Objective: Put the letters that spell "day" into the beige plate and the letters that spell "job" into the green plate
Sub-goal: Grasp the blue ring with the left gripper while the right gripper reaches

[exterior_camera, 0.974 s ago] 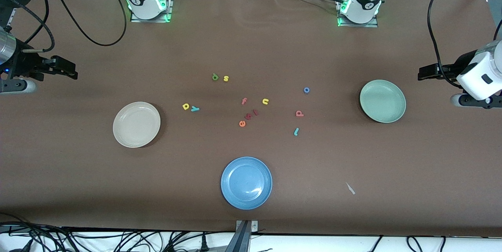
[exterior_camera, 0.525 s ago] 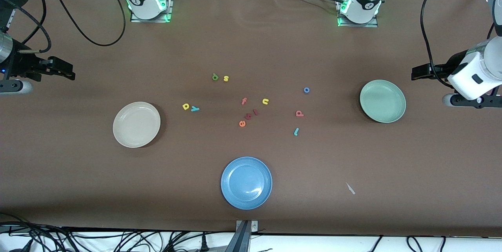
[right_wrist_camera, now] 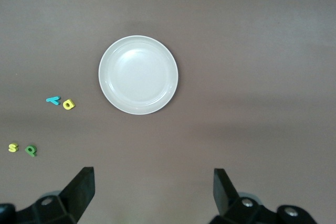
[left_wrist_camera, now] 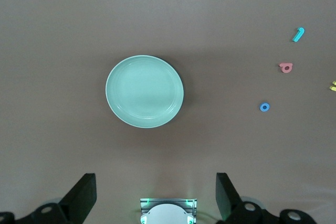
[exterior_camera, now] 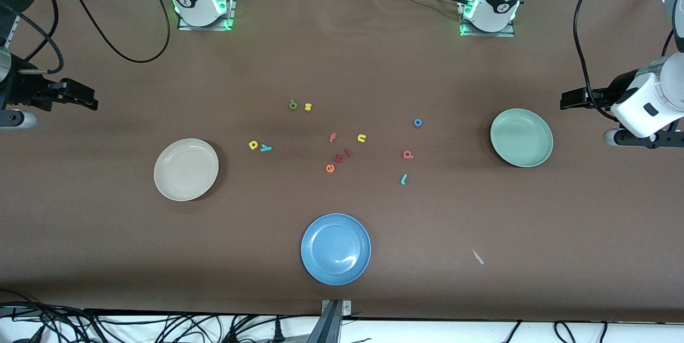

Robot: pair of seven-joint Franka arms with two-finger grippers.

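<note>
Left gripper (exterior_camera: 567,101), raised high over the left arm's end of the table near the green plate (exterior_camera: 521,137); fingers (left_wrist_camera: 81,195) spread wide apart, holding nothing. Right gripper (exterior_camera: 88,101), raised high over the right arm's end of the table, near the beige plate (exterior_camera: 186,169); fingers (right_wrist_camera: 79,190) likewise spread wide and empty.

Green plate: flat on the table toward the left arm's end, nothing in it. Beige plate: flat on the table toward the right arm's end, nothing in it. Blue plate (exterior_camera: 335,248): nearest the front camera, between the other two, nothing in it.

All letters lie loose on the table between the beige and green plates. Yellow "a" (exterior_camera: 253,145) and teal "y" (exterior_camera: 265,148): touching or just beside each other, nearest the beige plate. Dark green "d" (exterior_camera: 293,104): farther from the front camera, just beside a yellow "s" (exterior_camera: 308,107). Blue "o" (exterior_camera: 418,122), pinkish-red "b" (exterior_camera: 408,155) and teal "j" (exterior_camera: 404,179): spaced apart in a loose line toward the green plate, the "j" nearest the front camera. In the middle: a pink "f" (exterior_camera: 332,138), a yellow "n" (exterior_camera: 362,138), an orange "e" (exterior_camera: 330,168) and two small red letters (exterior_camera: 342,156) beside the "e", too small to read.
</note>
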